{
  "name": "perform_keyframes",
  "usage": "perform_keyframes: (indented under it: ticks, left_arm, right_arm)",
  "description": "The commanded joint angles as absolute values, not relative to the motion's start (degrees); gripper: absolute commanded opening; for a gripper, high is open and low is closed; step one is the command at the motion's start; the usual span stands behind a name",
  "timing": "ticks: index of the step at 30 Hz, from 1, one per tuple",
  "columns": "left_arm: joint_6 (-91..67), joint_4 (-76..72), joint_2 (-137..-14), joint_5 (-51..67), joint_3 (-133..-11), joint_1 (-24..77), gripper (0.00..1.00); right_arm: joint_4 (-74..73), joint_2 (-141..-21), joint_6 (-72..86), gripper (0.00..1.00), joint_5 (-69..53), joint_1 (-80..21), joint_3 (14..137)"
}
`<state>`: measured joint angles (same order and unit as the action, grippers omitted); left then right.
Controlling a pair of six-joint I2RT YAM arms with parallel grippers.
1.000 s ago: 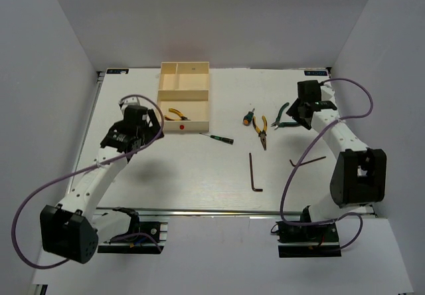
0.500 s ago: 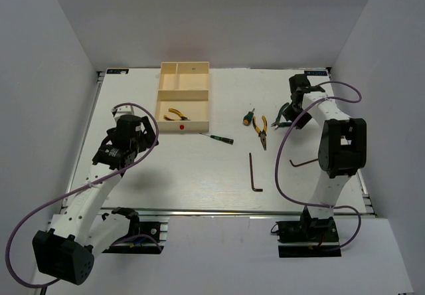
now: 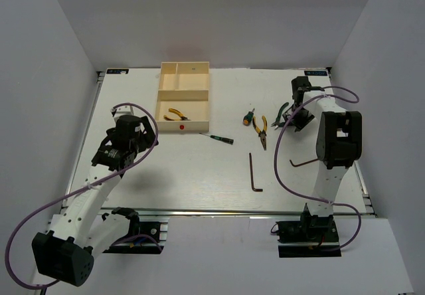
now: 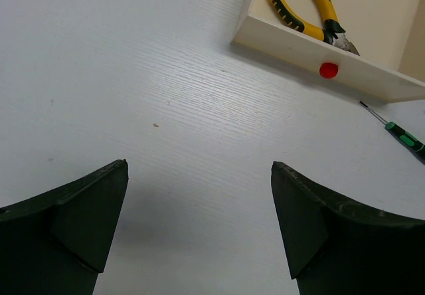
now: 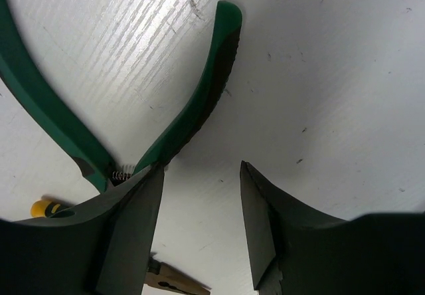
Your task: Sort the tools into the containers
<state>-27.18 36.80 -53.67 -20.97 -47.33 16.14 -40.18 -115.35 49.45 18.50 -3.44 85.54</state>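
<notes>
The cream tray (image 3: 196, 129) lies at the back left with a red dot (image 3: 182, 127) on its near rim; it also shows in the left wrist view (image 4: 372, 76). Yellow-handled pliers (image 3: 176, 114) lie in its large compartment (image 4: 312, 6). My left gripper (image 3: 138, 130) is open and empty over bare table left of the tray (image 4: 199, 175). My right gripper (image 3: 297, 117) is open, low beside the green-handled pliers (image 3: 281, 115), whose handles spread just ahead of its fingers (image 5: 192, 102). A second pair of yellow-handled pliers (image 3: 260, 127), a stubby screwdriver (image 3: 248, 116), a thin screwdriver (image 3: 219, 137) and two hex keys (image 3: 254, 173) (image 3: 307, 160) lie on the table.
White walls close in the table on the left, back and right. Purple cables loop from both arms. The right arm's upright link (image 3: 335, 142) stands over the table's right side.
My right gripper has dropped closer to the green-handled pliers and the arm has folded upright. My left arm has pulled back from the tray toward the left.
</notes>
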Motion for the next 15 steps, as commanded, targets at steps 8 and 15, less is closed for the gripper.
perform_keyframes:
  ticks: [8, 15]
  left_arm:
    - [-26.72, 35.6, -52.91, -20.83, -47.29, 16.17, 0.98]
    - [-26.8, 35.59, -53.44, -20.65, -47.37, 16.17, 0.98]
  right_arm:
    - [-35.68, -110.65, 51.94, 0.56, 16.61, -2.11, 84.46]
    - [-35.5, -112.31, 52.56, 0.56, 17.22, -1.58, 86.04]
